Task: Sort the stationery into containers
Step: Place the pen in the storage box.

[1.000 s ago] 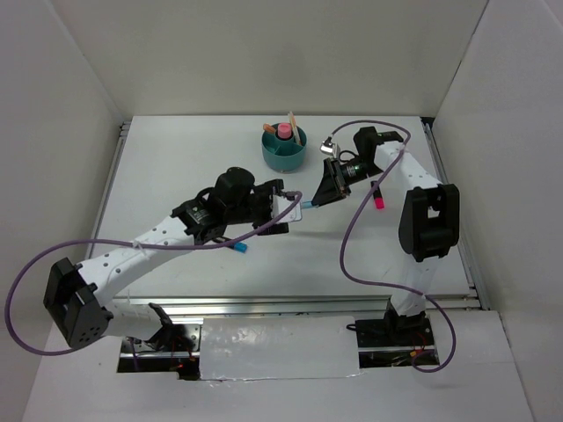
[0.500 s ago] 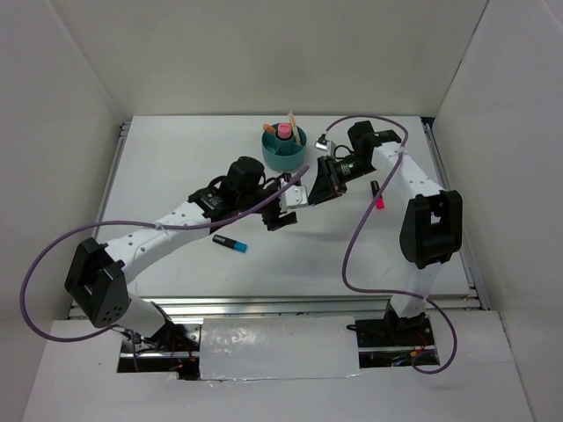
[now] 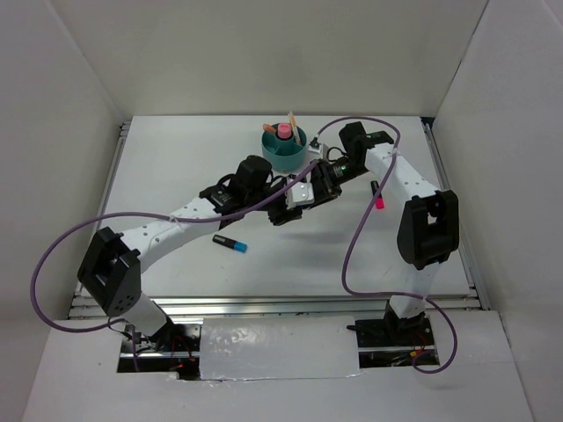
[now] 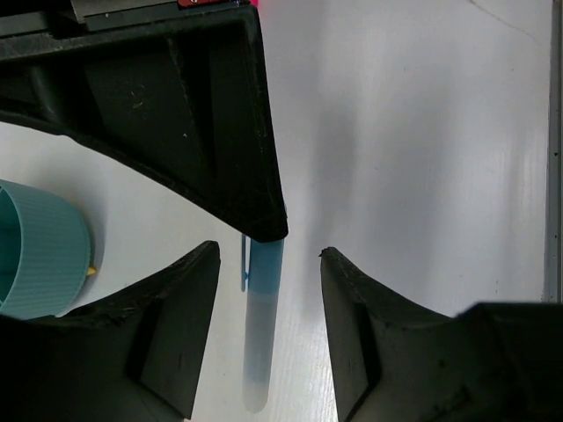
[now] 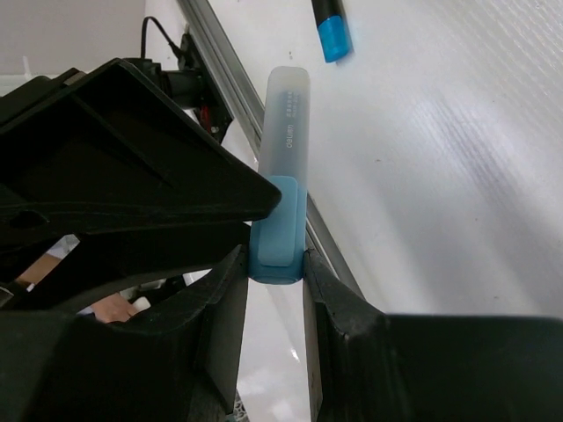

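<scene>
Above the tabletop's far middle, just nearside of the teal cup [image 3: 282, 161], the pale-blue highlighter [image 5: 283, 123] hangs off the surface, apparently mid-handover. Risk: the right lets go before the left grips and it drops, or the crowded fingers clash. Right gripper [image 5: 276, 257] clamped on its blue end; left gripper [image 4: 268, 255] jaws apart, straddling the barrel, not touching.

Top external camera looked down over the whole tabletop [image 3: 176, 158] from its near edge, left wrist camera peered closely past the left pincer [image 4: 268, 255], right wrist camera past the right pincer [image 5: 275, 266], both shared the pale blue highlighter [image 4: 258, 352].
</scene>
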`<action>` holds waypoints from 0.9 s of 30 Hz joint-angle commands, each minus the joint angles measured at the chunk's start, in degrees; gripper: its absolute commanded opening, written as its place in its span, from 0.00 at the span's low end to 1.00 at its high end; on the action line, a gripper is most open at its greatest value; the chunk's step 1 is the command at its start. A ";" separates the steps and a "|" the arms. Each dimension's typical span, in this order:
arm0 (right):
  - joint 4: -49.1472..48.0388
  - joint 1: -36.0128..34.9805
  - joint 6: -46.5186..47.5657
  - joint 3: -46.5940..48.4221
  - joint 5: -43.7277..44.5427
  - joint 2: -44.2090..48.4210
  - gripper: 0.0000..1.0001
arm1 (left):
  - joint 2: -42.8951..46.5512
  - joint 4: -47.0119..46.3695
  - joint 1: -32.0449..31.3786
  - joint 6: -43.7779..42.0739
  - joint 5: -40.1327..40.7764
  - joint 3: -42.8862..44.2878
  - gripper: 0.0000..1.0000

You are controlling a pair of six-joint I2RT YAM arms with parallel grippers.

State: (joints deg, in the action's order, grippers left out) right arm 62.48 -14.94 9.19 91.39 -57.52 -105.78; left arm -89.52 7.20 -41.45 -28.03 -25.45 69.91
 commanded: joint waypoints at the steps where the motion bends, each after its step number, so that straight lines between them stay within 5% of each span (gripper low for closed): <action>1: -1.83 -0.44 -1.10 1.42 0.21 2.68 0.00 | -1.27 -2.02 -0.30 1.66 -1.27 3.21 0.61; 21: -2.98 -2.29 -3.21 1.77 5.22 3.38 0.00 | -7.69 8.00 -1.97 -0.53 5.85 10.51 0.48; 27: -3.15 -2.38 -3.92 2.03 5.31 3.56 0.01 | -8.22 9.32 -2.14 -0.01 7.08 10.86 0.28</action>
State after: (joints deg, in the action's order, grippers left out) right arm 60.25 -16.60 6.39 91.57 -51.37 -105.67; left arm -97.03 16.01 -43.29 -27.79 -19.20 78.41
